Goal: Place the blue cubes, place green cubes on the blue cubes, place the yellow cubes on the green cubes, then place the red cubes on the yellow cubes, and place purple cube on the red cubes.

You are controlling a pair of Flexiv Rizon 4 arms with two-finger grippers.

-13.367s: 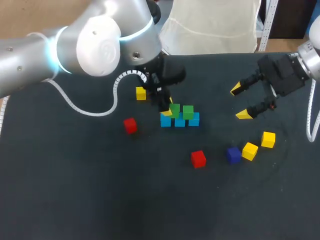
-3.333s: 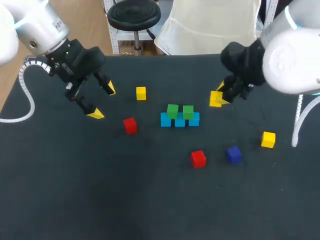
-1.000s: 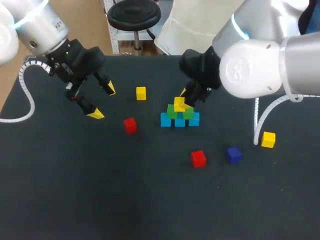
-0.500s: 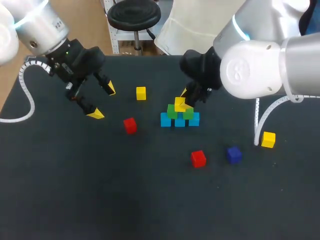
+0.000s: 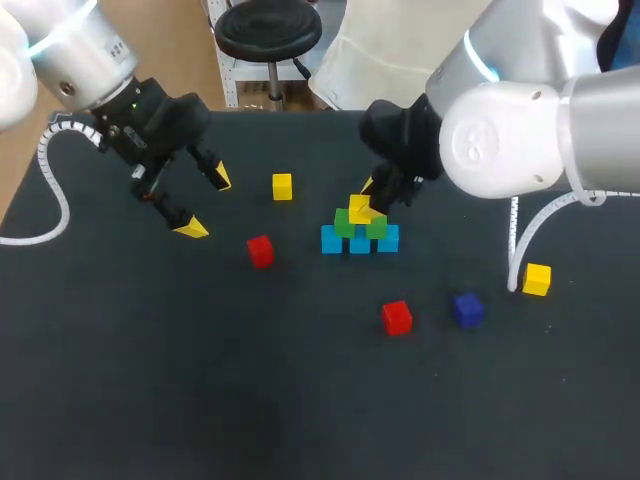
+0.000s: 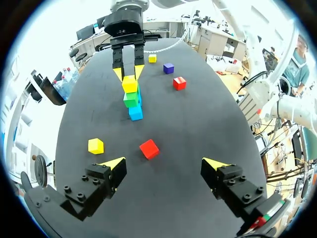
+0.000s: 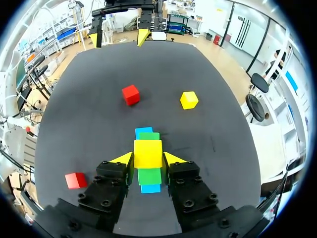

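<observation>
Right gripper (image 7: 147, 159): clamped on yellow cube (image 7: 147, 151), seating it atop the green cubes (image 7: 149, 176).
Left gripper (image 5: 205, 204): fingers apart, empty, well aside of the green cubes, probably for clearance.

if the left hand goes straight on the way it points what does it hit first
Most likely the nearer red cube, lying just ahead of the open left hand, though depth is unclear.
</observation>
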